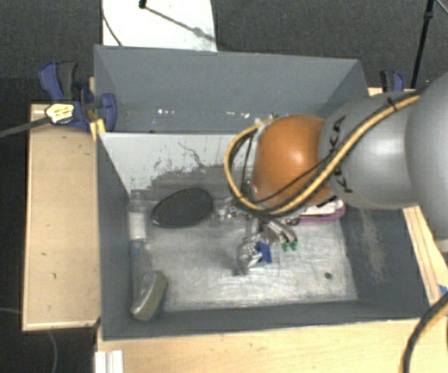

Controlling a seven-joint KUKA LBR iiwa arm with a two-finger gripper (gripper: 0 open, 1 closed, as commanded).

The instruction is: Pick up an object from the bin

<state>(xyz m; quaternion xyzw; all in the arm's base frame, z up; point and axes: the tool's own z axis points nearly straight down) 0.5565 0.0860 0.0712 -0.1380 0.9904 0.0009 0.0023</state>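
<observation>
**Q:** Where is the pincer in this overhead view of the grey metal bin?

**A:** It hangs low over the middle of the bin's floor, under the orange cover on the wrist. The arm reaches in from the right. Whether the pincer is apart or together cannot be told from here.

**Q:** What lies nearest to it?

**A:** A small blue bit sits just beside its tip, on the right. It is too small to say whether it is loose or gripped. The plainest thing to pick is a dark grey oval object, smooth like a flattened pebble. It lies up and to the left of the pincer, near but apart, close to the back wall. Its long axis runs roughly left to right.

**Q:** And the rest?

**A:** A pink and white flat thing is half hidden under the arm. An olive-grey lump lies in the front left corner, well apart. A clear tube lies along the left wall.

**Q:** What about the surface and the room?

**A:** The floor is bare, scuffed metal and probably slippery. The oval has open floor on its near side, so a grip across its short axis looks workable, though it might skid
</observation>
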